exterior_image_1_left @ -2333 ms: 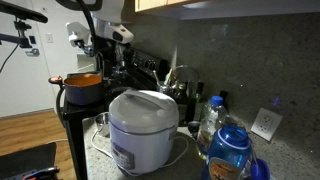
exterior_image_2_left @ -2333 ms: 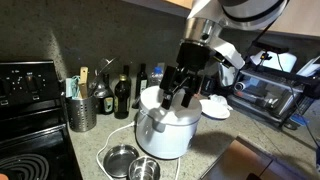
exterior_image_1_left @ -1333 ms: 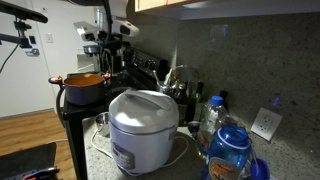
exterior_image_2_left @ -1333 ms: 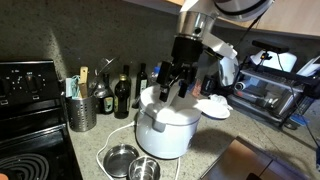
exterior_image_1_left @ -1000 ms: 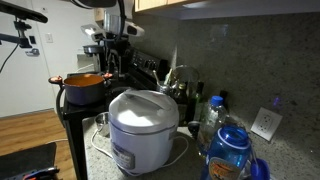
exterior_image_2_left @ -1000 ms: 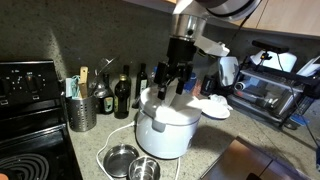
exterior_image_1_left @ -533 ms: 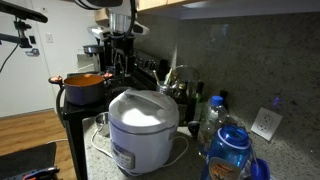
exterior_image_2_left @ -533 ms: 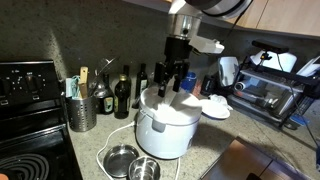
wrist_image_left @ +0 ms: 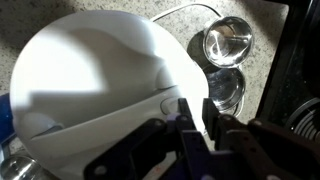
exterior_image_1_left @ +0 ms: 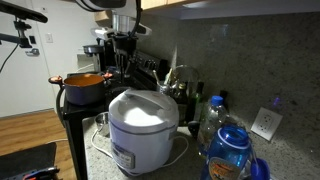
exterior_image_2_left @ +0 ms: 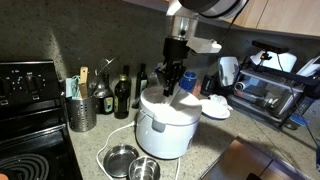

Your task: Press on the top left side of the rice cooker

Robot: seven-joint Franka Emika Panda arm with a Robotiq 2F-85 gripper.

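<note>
As seen in both exterior views, shows a kitchen surface (exterior_image_2_left: pixel 210 135) along a dark speckled wall. Standing toward its front edge, the rice cooker (exterior_image_1_left: pixel 143 128): white, rounded, domed glossy lid down, small control panel on the front. Reaching down from above, the dark gripper (exterior_image_2_left: pixel 172 88), poised over the part of the lid nearest the back edge and the stove (exterior_image_2_left: pixel 28 125). Cannot tell from these views whether it touches the lid or hangs just above it.

Seen from the wrist, looks down on the white lid filling most of the picture. At the bottom, the fingers (wrist_image_left: pixel 192 120), drawn close together with only a thin sliver between them and holding nothing. Tips right at the lid's rim.

Just beside the rice cooker at the front edge, two shiny metal bowls (wrist_image_left: pixel 228 40), one touching the other. Along the back edge, a row of dark bottles (exterior_image_2_left: pixel 122 92) and a metal utensil holder (exterior_image_2_left: pixel 82 110). Toward the far end of the surface, a toaster oven (exterior_image_2_left: pixel 275 92). On the stove, a dark pot (exterior_image_1_left: pixel 83 82) with orange inside, well apart from the rice cooker.
</note>
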